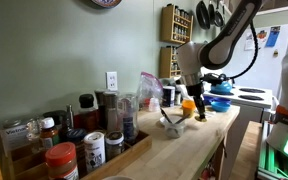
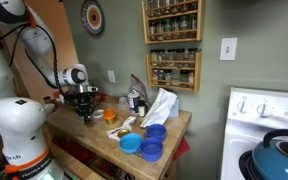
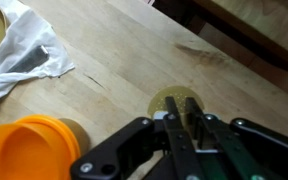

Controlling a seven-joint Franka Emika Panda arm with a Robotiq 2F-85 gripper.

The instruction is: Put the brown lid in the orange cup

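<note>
1. Gripper (image 3: 184,118): black, enters from the lower edge of the wrist view. Jaws are drawn together with at most a slit between them, and the brown lid is held there. In both exterior views it hangs low over the tabletop (image 3: 114,50) at the end of the white arm (image 1: 224,45).
2. Brown lid (image 3: 172,102): small golden-brown disc held above the wood at the fingertips, its near edge partly hidden by them. Outside the cup. Shows small and golden at the fingertips in an exterior view.
3. Orange cup (image 3: 34,150): bright orange, round and upright, open mouth up, at the lower left of the wrist view. Near the lid but apart from it. Shows as an orange spot beside the gripper in an exterior view (image 1: 188,104).
4. White bag (image 3: 24,50): crumpled, at the upper left of the wrist view, beyond the cup.
5. Blue pots (image 2: 149,142): grouped at the tabletop's end, well apart from the gripper.
6. Spice jars (image 1: 64,155): in a wooden tray along the wall.
</note>
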